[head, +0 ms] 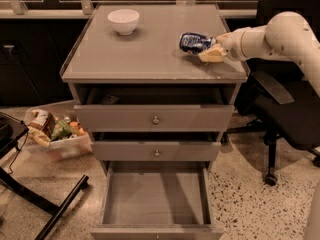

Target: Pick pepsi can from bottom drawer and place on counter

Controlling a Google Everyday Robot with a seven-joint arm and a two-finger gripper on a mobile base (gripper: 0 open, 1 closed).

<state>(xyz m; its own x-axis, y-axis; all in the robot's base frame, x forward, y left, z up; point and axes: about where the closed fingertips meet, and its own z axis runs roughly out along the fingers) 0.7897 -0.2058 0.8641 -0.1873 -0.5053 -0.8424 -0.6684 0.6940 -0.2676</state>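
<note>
End effector (209, 46): over right side of counter (145, 56), near front edge, opening at right end of pepsi can (192, 42). Can tilted on side, at counter surface; contact not discernible. Bottom drawer (155, 199): pulled open, grey interior visible. White bowl (123, 20): rear left of counter.

The end effector (209, 47), at the worktop's (150, 59) right edge, is letting go of the can (193, 42) and hides its right end. The arm (285, 31) runs off the frame's right side — the bottom drawer's (155, 199) front is cut off below. A dark item (109, 100) in the shadowed top drawer (155, 118) is unreadable.
</note>
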